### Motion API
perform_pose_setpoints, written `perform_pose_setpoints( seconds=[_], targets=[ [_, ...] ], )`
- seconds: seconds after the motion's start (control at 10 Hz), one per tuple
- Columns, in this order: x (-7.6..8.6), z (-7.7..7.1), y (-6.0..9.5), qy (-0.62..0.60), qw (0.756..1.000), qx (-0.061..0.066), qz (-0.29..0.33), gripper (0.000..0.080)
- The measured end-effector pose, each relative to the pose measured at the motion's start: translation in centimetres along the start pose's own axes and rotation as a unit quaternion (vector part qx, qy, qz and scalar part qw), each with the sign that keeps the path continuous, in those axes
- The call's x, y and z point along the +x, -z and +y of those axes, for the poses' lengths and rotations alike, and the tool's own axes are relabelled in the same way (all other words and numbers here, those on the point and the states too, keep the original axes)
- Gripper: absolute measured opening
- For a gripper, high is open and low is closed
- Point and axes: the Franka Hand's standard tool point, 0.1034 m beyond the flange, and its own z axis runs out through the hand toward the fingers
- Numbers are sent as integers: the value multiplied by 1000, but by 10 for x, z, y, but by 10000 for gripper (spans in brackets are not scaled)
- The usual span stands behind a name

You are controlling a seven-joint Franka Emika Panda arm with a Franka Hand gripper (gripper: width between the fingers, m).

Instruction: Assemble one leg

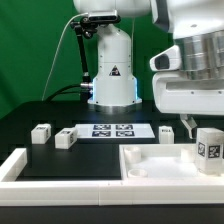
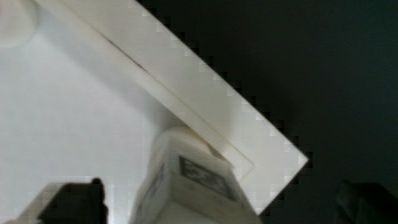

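Wrist view: gripper (image 2: 214, 208) is released, jaws spread wide, dark fingertips (image 2: 71, 203) clear of the leg (image 2: 196, 185) on both sides, no contact visible. The leg sits between them at the edge of the tray-like part (image 2: 89, 110), near its corner. Exterior view agrees: the leg (image 1: 208, 148) stands upright at the exterior view's right, tag toward the camera, by the right end of the tray-like part (image 1: 150, 165), with the arm's hand just above and beside it. Can't tell if it's seated in a hole or only resting there. Judgement: the step in hand is grasping this leg. To do it well, centre the jaws first, since the leg looks offset toward one finger. Close on the flat faces, not the corners. Keep it vertical so it doesn't tip. If it has to be twisted in, press down lightly and watch that the tray-like part doesn't drag along. Main risk is one finger touching first and knocking the leg off the edge. Surface: dark matte counter (image 1: 25, 118), spare legs (image 1: 65, 138) spread along it, marker board (image 1: 112, 130) lying flat among them, white rail (image 1: 20, 165) in the foreground at the exterior view's left. Room: green backdrop (image 1: 30, 40), robot base (image 1: 112, 75) at back centre.
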Motion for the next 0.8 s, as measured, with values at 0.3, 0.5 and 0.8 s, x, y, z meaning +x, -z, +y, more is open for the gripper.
perform_pose_setpoints(
  seconds=[0.3,0.5,0.8],
  targets=[
    [3,0,0,183,983,-18,-1,649],
    [9,6,-1,287,958,-21,-5,649],
    [10,9,-4,419,908,-21,-9,649]
  ],
)
